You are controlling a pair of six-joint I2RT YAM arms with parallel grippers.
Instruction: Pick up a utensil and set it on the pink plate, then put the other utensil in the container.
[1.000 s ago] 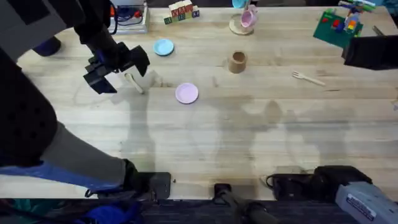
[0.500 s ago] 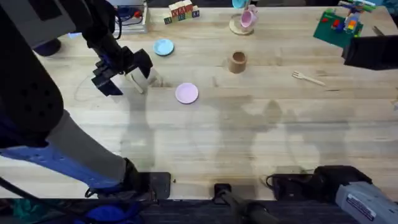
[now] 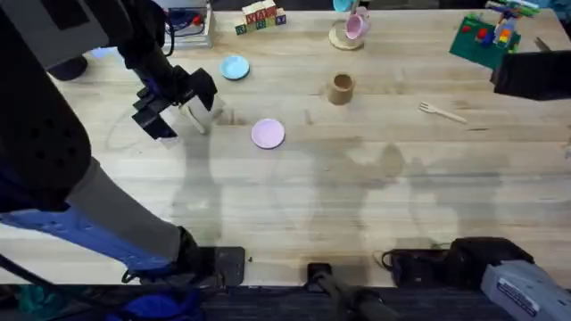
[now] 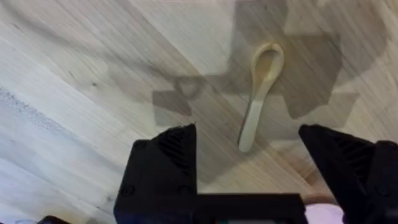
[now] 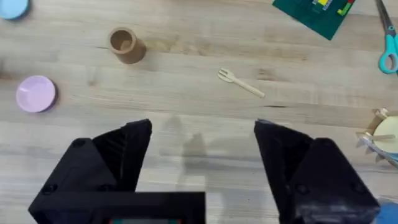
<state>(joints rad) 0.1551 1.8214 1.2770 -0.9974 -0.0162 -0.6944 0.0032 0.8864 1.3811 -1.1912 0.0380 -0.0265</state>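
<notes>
At the table's left, our left gripper (image 3: pixel 178 105) hangs over the spoon (image 3: pixel 192 119), its black fingers (image 4: pixel 163 163) spread wide. From the wrist we see the spoon (image 4: pixel 258 101) lying flat on the wood between the two fingers, touched by neither, bowl pointing away from the gripper and handle end nearest it. The spoon lies in the gripper's shadow.

Just right of the spoon sits the pink plate (image 3: pixel 268 134), bare, with a blue plate (image 3: pixel 235 68) farther back on the table (image 3: pixel 357 205). The two plates are well apart.

Toward the middle we find the cup (image 3: pixel 340 89), tan and upright; from the right wrist its mouth (image 5: pixel 123 41) looks open and nothing shows inside. Behind it a pink mug (image 3: pixel 356 27) hangs on a round-based mug stand near the far edge.

Right of the cup, well apart from it, the fork (image 3: pixel 442 111) lies flat on the wood, prongs toward the cup. The right wrist shows the same fork (image 5: pixel 240 83) alone on bare boards, with the plate (image 5: pixel 36 94) far off to one side.

At the far right our right gripper (image 5: pixel 202 155) is held above the table, its fingers wide apart and holding nothing. A green block board (image 3: pixel 486 37) sits at the far right corner, and scissors (image 5: pixel 388 46) lie beside it.
</notes>
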